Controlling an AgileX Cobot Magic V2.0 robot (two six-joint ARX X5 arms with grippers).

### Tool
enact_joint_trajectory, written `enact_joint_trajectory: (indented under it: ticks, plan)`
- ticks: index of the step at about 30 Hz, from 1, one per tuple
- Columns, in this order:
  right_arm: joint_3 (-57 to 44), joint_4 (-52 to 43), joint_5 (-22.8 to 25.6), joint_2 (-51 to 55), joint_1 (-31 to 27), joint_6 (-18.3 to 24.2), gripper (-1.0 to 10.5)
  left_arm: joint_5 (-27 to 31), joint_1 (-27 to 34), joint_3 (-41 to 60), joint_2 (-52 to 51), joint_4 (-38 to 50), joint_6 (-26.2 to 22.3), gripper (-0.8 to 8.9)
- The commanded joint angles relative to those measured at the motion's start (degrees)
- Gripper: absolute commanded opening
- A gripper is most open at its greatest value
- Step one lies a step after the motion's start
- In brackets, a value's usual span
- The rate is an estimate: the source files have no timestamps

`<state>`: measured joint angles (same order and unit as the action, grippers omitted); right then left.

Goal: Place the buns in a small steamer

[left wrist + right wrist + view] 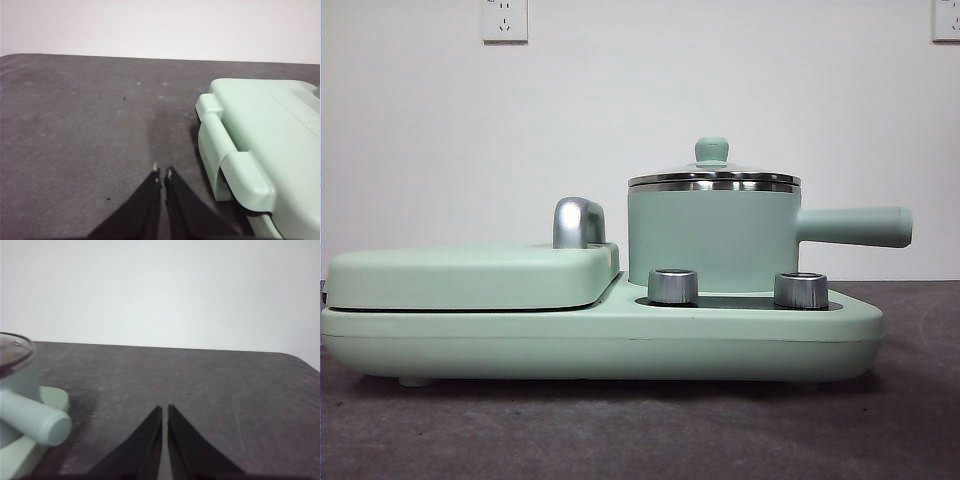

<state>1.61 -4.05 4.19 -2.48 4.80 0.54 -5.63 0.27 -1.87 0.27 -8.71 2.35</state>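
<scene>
The small steamer (715, 238) is a mint-green pot with a steel rim, a green-knobbed glass lid (712, 175) resting on it and a straight side handle (855, 226) pointing right. It stands on the right half of a mint-green cooker base (600, 340). In the right wrist view its handle (35, 417) and lid edge (12, 354) show beside my right gripper (165, 410), which is shut and empty over the bare table. My left gripper (162, 172) is shut and empty over the table beside the griddle section (265, 150). No buns are in view.
The flat green griddle section (470, 277) with a chrome handle (577, 222) takes the cooker's left half. Two chrome knobs (672, 286) (800, 290) sit in front of the pot. The dark grey table (640, 430) and a white wall with sockets (505, 20) surround it.
</scene>
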Motion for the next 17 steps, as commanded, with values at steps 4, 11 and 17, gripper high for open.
enact_joint_trajectory:
  ticks: [4, 11, 17]
  plan:
    - [-0.96, 3.63, -0.07, 2.27, -0.15, -0.07, 0.2, 0.26, 0.13, 1.11, -0.09, 0.76, -0.37, 0.16]
    - [-0.96, 3.63, -0.15, 2.27, -0.11, -4.61, 0.2, 0.26, 0.13, 1.11, -0.09, 0.81, -0.37, 0.16]
    - [-0.96, 3.61, -0.04, 2.27, -0.11, -4.57, 0.2, 0.26, 0.13, 1.11, -0.09, 0.81, -0.37, 0.16]
